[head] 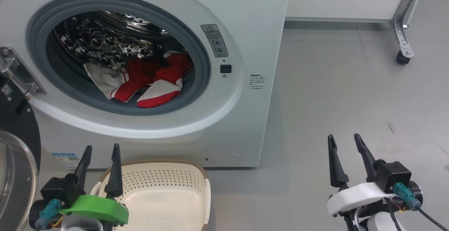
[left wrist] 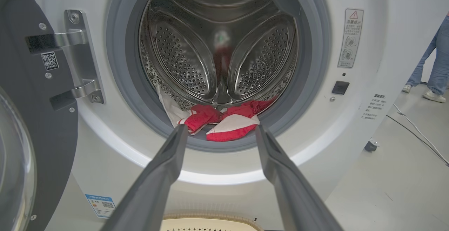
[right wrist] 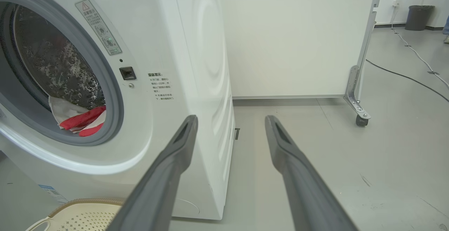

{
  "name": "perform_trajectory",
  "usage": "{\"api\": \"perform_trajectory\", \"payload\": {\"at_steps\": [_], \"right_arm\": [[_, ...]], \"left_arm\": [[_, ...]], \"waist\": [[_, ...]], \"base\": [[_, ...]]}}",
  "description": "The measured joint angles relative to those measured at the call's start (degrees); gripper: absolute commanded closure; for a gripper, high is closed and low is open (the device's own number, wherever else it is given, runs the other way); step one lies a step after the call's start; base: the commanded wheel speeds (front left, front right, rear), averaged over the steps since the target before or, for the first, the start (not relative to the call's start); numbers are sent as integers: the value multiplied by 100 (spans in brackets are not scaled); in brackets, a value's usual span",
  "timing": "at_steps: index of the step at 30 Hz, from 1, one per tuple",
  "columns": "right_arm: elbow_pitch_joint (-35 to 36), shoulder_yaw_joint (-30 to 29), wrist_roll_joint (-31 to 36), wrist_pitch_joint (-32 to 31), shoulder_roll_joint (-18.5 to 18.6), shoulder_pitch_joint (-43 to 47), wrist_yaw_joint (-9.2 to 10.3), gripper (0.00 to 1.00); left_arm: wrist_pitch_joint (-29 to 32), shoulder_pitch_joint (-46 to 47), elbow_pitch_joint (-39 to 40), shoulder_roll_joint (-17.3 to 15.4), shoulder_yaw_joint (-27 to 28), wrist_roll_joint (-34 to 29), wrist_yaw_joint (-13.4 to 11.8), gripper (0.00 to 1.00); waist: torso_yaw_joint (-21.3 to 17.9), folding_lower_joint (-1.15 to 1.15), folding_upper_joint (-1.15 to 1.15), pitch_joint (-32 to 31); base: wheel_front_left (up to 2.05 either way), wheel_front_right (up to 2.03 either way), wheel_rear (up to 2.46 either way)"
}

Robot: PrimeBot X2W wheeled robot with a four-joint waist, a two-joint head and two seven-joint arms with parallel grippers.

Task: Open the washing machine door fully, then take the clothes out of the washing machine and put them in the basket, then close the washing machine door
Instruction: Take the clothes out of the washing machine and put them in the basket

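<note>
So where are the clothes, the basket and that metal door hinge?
clothes (head: 140, 78): head view, on the red fabric low in the drum.
basket (head: 165, 179): head view, on its perforated back wall.
door hinge (left wrist: 82, 59): left wrist view, on the upright metal plate.

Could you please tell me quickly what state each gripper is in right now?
Left gripper: open, holding nothing.
Right gripper: open, holding nothing.
</note>
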State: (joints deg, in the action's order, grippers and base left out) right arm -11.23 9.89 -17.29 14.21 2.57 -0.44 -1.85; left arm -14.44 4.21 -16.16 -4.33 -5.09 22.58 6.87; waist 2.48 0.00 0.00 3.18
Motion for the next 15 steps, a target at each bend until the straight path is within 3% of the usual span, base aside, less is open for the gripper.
{"api": "perform_trajectory", "payload": {"at_steps": [15], "right_arm": [[0,4,-1,0,0,0,8,0]], "left_arm": [[0,0,0,0,1,-9,0,0]], "waist": [[10,0,0,14]], "base": [[0,0,0]]}}
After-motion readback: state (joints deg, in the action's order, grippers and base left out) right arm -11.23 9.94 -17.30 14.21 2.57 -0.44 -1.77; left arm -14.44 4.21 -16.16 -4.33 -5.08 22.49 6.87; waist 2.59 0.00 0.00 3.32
